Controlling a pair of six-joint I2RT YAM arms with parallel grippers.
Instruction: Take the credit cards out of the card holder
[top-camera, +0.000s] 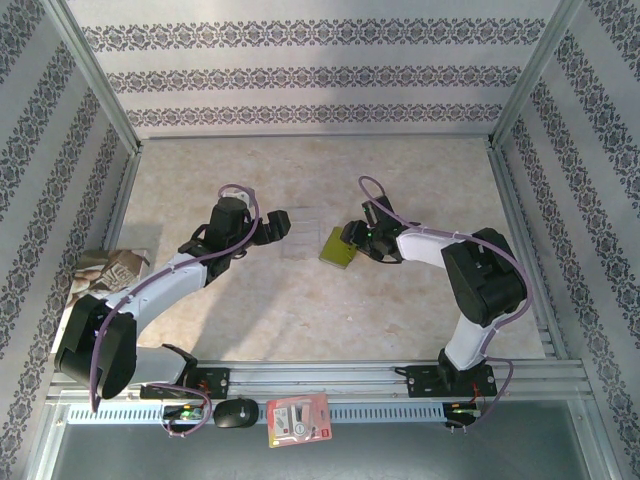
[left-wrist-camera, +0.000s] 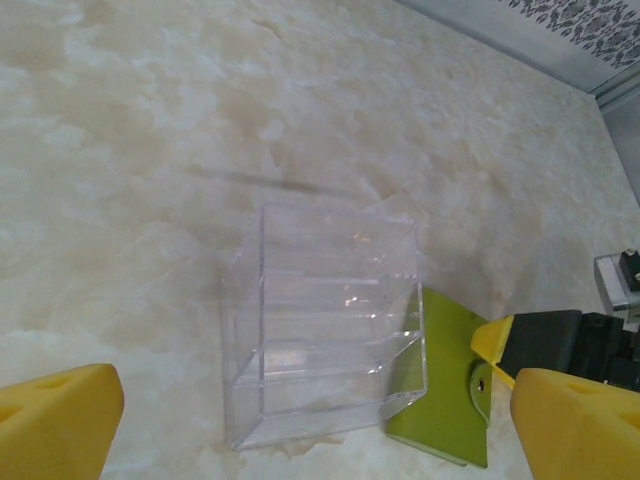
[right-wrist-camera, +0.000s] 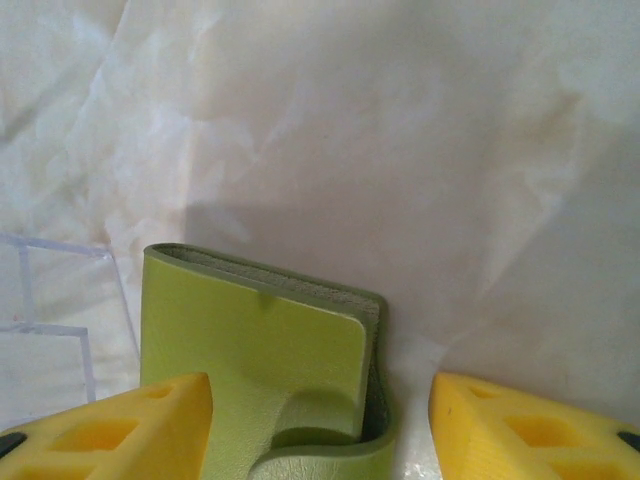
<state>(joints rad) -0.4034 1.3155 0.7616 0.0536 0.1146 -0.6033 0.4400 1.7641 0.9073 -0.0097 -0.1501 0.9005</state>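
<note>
The card holder (right-wrist-camera: 258, 345) lies folded shut on the surface (top-camera: 300, 310), just beside the clear box (left-wrist-camera: 325, 320) on the side facing the right arm. Its near corner meets the box's wall, though I cannot tell whether it touches or slips under. A strap curls round the holder's closed edge. No card edge peeks from the fold, so I judge the credit cards are inside and none has been drawn out.

The right pincer (right-wrist-camera: 320, 425) is down low at the holder, on the side away from the box. It is partly open, one yellow finger (right-wrist-camera: 110, 430) overlapping the holder's cover and the other standing off with bare surface between. It straddles the holder and does not clamp it. The left pincer (top-camera: 272, 226) hangs on the box's opposite side, wide open and holding nothing, looking across the box toward the holder.

The step in hand looks like the first one — getting a grip on the closed holder so it can be opened. The next move probably calls for pinching the cover or the strap without pushing the holder against the box. The free left pincer would then brace one flap while the other is lifted — only then can a card edge be reached.
</note>
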